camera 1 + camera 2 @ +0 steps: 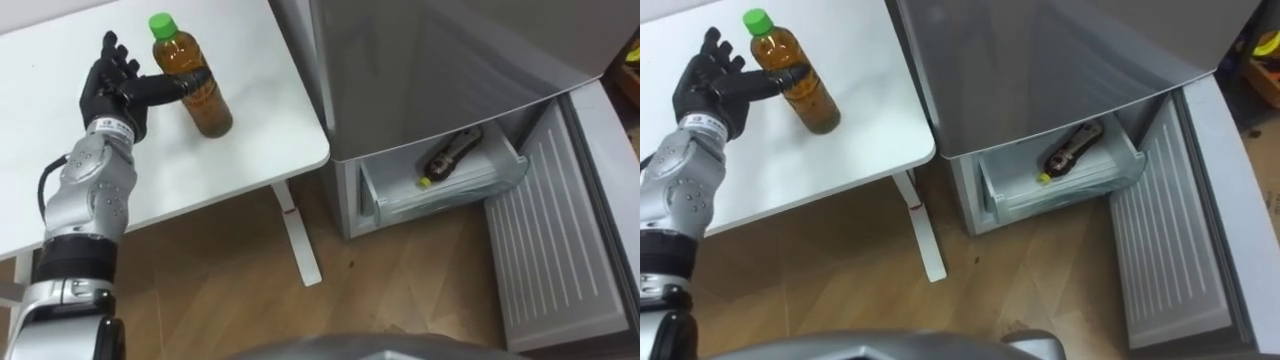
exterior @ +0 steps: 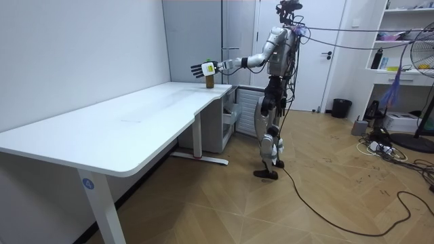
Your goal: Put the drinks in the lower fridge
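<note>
A brown drink bottle (image 1: 192, 80) with a green cap stands upright on the white table (image 1: 250, 120), near its edge by the fridge. My left hand (image 1: 108, 88) is beside it on the left, open, fingers straight and spread. The thumb reaches across and touches the bottle's side. A second brown bottle (image 1: 450, 155) lies on its side in the pulled-out lower fridge drawer (image 1: 400, 195). In the room view I stand at the table's far end by the fridge, left arm stretched toward the bottle (image 2: 209, 79), left hand (image 2: 199, 69) beside it.
The grey fridge (image 1: 440, 70) stands right of the table, its lower door (image 1: 550, 240) swung wide open over the wooden floor. A white table leg and foot (image 1: 298, 235) stand between the table and the fridge.
</note>
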Robot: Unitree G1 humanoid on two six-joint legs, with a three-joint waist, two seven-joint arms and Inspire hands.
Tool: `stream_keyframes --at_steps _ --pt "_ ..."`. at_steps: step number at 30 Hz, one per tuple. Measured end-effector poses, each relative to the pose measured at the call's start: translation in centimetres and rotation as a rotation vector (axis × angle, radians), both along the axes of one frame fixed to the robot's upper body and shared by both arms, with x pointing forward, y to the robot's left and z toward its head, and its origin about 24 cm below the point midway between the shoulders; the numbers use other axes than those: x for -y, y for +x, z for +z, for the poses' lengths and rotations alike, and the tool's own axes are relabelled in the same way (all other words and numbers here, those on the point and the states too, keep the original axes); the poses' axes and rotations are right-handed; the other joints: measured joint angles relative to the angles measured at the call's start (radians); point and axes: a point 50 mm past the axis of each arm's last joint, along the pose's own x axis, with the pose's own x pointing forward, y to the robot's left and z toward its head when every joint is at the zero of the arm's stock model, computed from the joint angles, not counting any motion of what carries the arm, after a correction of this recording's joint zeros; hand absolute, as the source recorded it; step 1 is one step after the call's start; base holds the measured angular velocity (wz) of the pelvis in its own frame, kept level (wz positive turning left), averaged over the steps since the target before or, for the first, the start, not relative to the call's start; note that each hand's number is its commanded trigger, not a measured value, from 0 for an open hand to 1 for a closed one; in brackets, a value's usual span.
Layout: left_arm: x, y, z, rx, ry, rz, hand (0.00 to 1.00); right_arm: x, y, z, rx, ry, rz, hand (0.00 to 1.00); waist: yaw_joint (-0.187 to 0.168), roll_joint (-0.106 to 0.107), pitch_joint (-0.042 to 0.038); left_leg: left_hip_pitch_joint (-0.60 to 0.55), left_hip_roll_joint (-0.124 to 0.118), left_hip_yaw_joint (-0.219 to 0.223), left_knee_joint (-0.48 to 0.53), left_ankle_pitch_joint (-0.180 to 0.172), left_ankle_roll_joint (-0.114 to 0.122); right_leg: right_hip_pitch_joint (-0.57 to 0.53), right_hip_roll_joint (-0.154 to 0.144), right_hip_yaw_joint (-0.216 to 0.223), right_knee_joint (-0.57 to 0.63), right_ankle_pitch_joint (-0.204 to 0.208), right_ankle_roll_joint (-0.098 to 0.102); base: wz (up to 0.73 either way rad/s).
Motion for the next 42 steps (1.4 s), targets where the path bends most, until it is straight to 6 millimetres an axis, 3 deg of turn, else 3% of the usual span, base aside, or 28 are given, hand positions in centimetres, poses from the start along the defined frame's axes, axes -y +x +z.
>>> stream_keyframes --at_steps 10,32,34,35,36,42 --pt "0.5 0.9 0.9 0.043 -0.012 -0.068 0.0 0.1 -0.4 0.0 -0.005 -0.005 -0.01 0.0 -0.008 -0.007 -0.0039 0.003 0.0 0.0 -0.002 0.0 0.0 -0.001 0.0 0.002 0.001 0.0 0.0 -0.01" --pt "0.3 0.7 0.0 0.004 -0.028 -0.074 0.0 0.0 -0.9 0.0 -0.035 0.006 -0.019 0.0 -0.015 -0.015 -0.0056 0.0 0.001 0.0 0.003 -0.001 0.0 -0.001 0.001 0.004 0.001 0.0 0.0 0.0" --pt "0.3 0.7 0.0 0.004 -0.028 -0.074 0.51 0.0 -0.9 0.0 -0.034 0.006 -0.019 0.0 -0.015 -0.014 -0.0056 0.0 0.001 0.0 0.003 -0.001 0.0 -0.001 0.001 0.004 0.001 0.0 0.0 0.0" --pt "0.4 0.7 0.0 0.003 -0.027 -0.075 0.82 0.0 -0.9 0.0 -0.035 0.006 -0.018 0.0 -0.016 -0.014 -0.0055 0.0 0.001 -0.001 0.003 -0.001 0.0 -0.001 0.001 0.004 0.001 0.0 0.0 0.0" --pt "0.4 0.7 0.0 0.002 -0.027 -0.077 1.0 0.0 -0.9 0.0 -0.035 0.007 -0.018 0.0 -0.018 -0.013 -0.0054 0.0 0.001 -0.001 0.003 -0.001 0.0 0.0 0.001 0.004 0.001 0.0 0.0 0.0" --pt "0.6 0.6 -0.8 -0.034 -0.03 -0.09 1.0 0.1 -0.9 0.0 -0.035 0.007 -0.018 0.0 -0.03 0.0 -0.0051 0.0 0.001 -0.001 0.002 -0.003 0.001 -0.002 0.002 0.006 0.003 0.0 0.0 0.0"
